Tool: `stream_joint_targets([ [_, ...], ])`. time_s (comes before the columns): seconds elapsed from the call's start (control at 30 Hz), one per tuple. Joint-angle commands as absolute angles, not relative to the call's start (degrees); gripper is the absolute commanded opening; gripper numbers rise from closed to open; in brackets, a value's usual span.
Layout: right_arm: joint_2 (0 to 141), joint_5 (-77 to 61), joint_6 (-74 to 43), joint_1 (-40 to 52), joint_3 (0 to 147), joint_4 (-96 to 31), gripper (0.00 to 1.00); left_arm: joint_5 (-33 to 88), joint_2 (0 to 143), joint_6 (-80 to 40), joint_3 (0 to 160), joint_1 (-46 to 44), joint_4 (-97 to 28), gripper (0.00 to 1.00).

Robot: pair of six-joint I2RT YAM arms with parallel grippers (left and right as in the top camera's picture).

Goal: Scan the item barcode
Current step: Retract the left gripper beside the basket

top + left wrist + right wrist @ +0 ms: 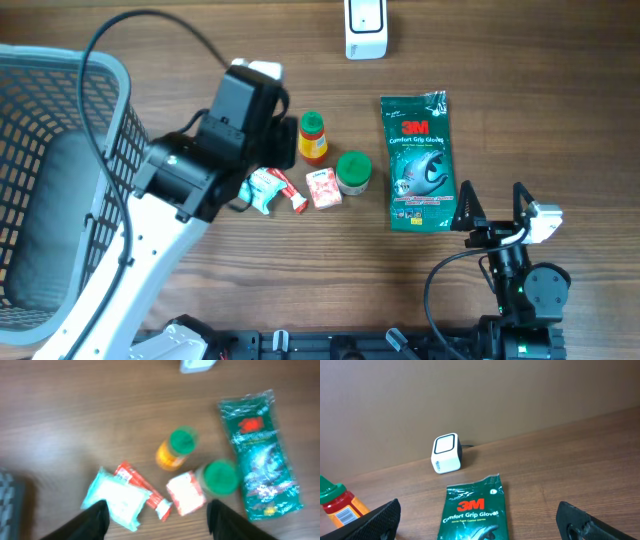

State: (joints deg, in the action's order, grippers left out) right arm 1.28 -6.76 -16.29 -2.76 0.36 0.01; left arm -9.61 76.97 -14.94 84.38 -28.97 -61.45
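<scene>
I see the left fingers (95, 522) spread wide and holding nothing. They hang over the small items, with a pale packet (117, 497) and a red sachet (142, 487) lying below them. The left arm (200, 160) reaches in from the near left, wrist pointing down at the counter (520, 60). The right fingers (382, 517) are spread wide too, also empty, and the right arm (520, 285) sits at the near edge facing the far side. In front of it the gloves packet (420, 160) lies flat, its long axis running away from the robot, logo end toward the white scanner (365, 30). I cannot make out a barcode.
</scene>
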Motion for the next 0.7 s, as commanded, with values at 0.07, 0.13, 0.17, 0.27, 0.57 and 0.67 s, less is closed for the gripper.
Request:
stream_joint_targets([
  [0.07, 1.3, -5.98, -16.69, -2.42, 0.3, 0.3, 0.99, -14.94, 76.36, -18.87, 84.33, -26.24, -72.62, 0.93],
  [0.13, 1.3, -5.98, -16.67, -2.42, 0.3, 0.3, 1.0, -15.31, 75.02, -20.62, 84.33, -26.24, -73.21, 1.0],
  [0.17, 1.3, -5.98, -16.67, -2.42, 0.3, 0.3, 1.0, -15.59, 73.89, -21.74, 84.33, -26.24, -73.67, 1.0],
  [0.27, 1.3, -5.98, -16.69, -2.42, 0.3, 0.3, 1.0, -16.27, 70.72, -21.98, 84.31, -26.3, -75.7, 1.0],
  [0.57, 1.3, -5.98, -16.67, -2.42, 0.3, 0.3, 1.0, -17.85, 60.71, -28.97, 84.23, -26.3, -89.1, 1.0],
  [0.67, 1.3, -1.93, -16.53, -2.44, 0.3, 0.49, 1.0, -17.85, 60.34, -28.97, 84.23, -26.3, -89.49, 1.0],
])
